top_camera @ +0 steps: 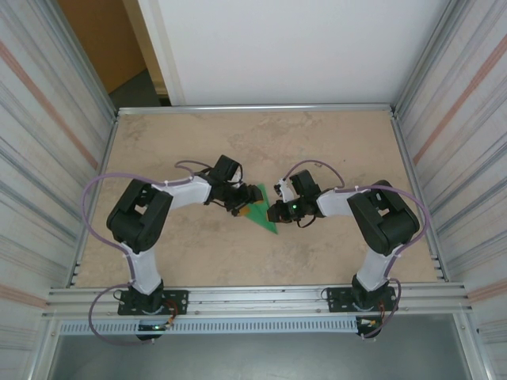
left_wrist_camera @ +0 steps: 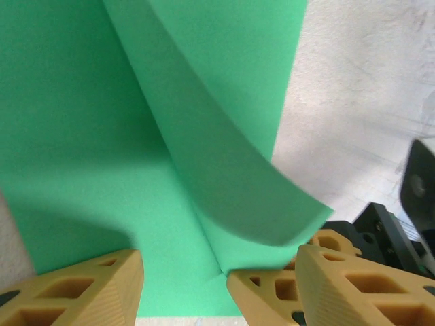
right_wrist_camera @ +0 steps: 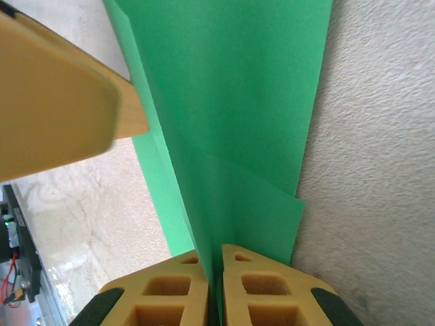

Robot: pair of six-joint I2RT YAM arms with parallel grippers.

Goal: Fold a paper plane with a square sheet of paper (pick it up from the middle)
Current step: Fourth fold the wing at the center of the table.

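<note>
Top camera: fixed high, above and behind the arm bases, looking down and forward over the whole desk from far off.
Left wrist camera: rides on the left claw, looks out along its fingers, very near the green paper.
Right wrist camera: likewise on the right claw, facing the opposite way.
All three share the paper at mid-desk. Each wrist view catches a finger of the other claw.

Square sheet of paper is running off the right wrist view's top edge. A blurred tan finger, itself cropped, is overlapping its left edge.
</note>
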